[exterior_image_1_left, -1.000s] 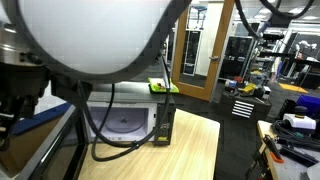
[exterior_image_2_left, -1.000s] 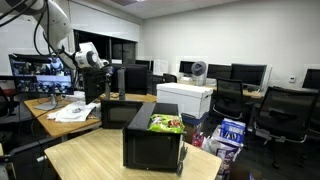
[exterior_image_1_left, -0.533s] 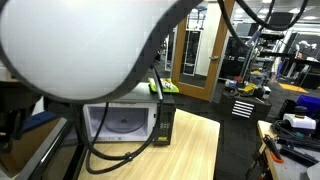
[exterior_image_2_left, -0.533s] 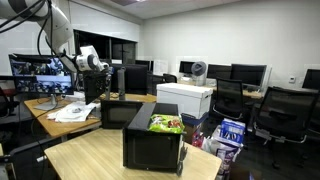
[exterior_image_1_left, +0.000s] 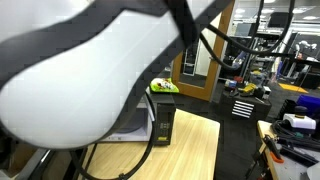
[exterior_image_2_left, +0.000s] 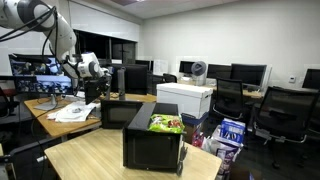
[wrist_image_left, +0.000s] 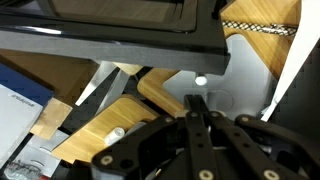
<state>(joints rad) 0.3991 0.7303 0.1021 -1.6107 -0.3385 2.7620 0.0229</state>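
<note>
Pincer (wrist_image_left: 196, 108) now clenched, empty, wider before; arm (exterior_image_1_left: 90, 70) swung closer to camera, hiding most of microwave (exterior_image_1_left: 163, 122)

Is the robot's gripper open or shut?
Shut. In the wrist view the gripper has its jaws pressed together, with nothing between them.
</note>
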